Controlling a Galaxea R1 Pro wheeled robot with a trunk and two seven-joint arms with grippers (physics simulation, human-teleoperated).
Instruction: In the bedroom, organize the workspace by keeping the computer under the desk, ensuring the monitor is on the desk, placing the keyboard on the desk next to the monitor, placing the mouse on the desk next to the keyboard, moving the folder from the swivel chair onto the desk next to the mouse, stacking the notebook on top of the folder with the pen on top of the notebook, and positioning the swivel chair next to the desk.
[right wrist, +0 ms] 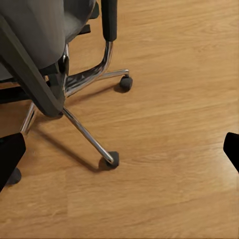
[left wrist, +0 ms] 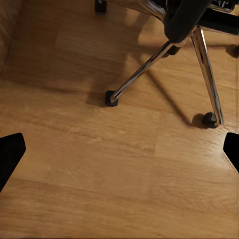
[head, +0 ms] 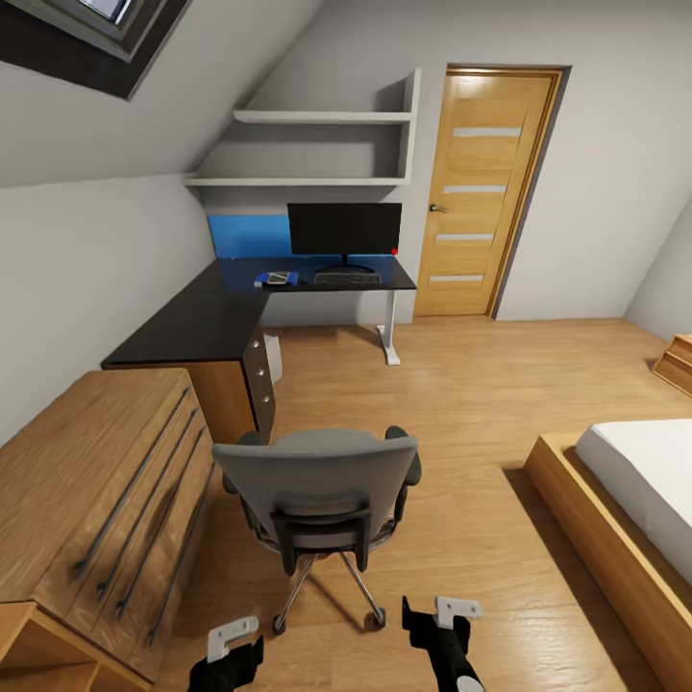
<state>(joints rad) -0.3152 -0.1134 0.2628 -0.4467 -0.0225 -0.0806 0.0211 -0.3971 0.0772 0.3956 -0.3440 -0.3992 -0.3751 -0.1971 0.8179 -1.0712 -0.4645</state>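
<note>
The swivel chair stands on the floor right in front of me, its grey back turned my way. Its chrome legs and casters lie just beyond both grippers. Left gripper and right gripper hang open and empty above the floor. The black L-shaped desk runs along the far left wall. The monitor stands on it with the keyboard in front. Left of the keyboard lies the blue folder with a small grey-white notebook on top. The pale computer sits under the desk. Mouse and pen are too small to make out.
A light wooden drawer chest stands close on my left. A bed with a wooden frame fills the right side. A wooden door is shut at the back. Open floor lies between chair, desk and bed.
</note>
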